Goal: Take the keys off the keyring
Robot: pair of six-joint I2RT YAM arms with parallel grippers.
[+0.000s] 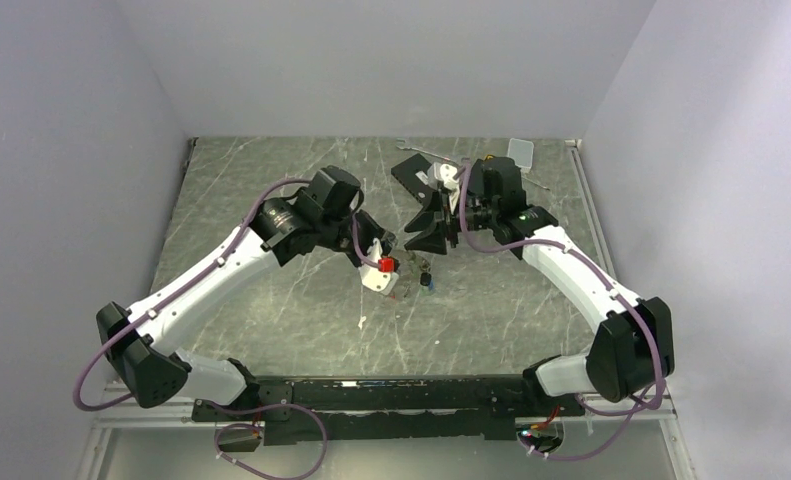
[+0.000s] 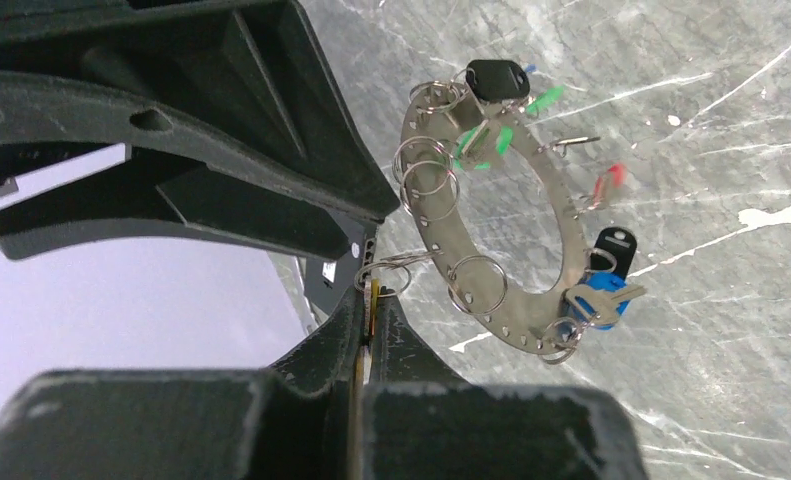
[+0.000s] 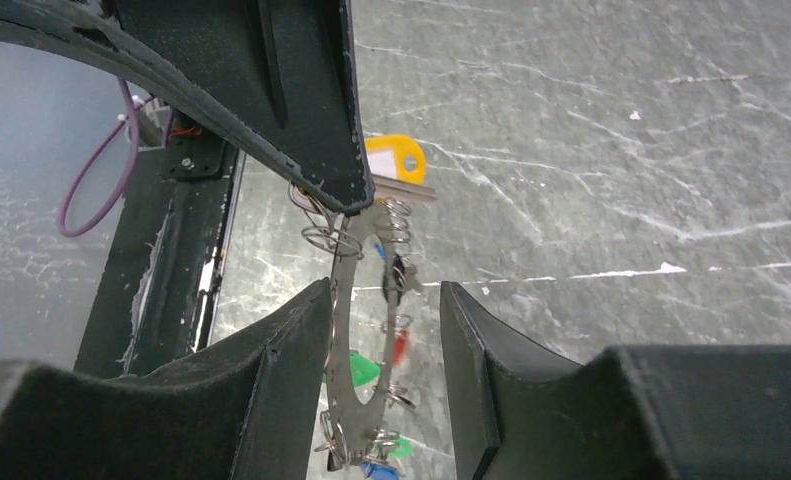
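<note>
Keyring (image 2: 571, 230): flat holed band, centre-right of your left wrist view, black, green, red and blue keys (image 2: 601, 295) hung round it. Left gripper (image 2: 369, 300): jaws pinched together on yellow key (image 3: 396, 158), head seen only upper-centre in right wrist view. Right gripper (image 3: 383, 300): jaws apart, keyring edge-on beyond their tips.

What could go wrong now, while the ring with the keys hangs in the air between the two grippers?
1. The left gripper seems to pinch only the yellow key, so the keyring may swing or slip out.
2. The open right gripper is near the keyring and may close on the small rings instead.
</note>
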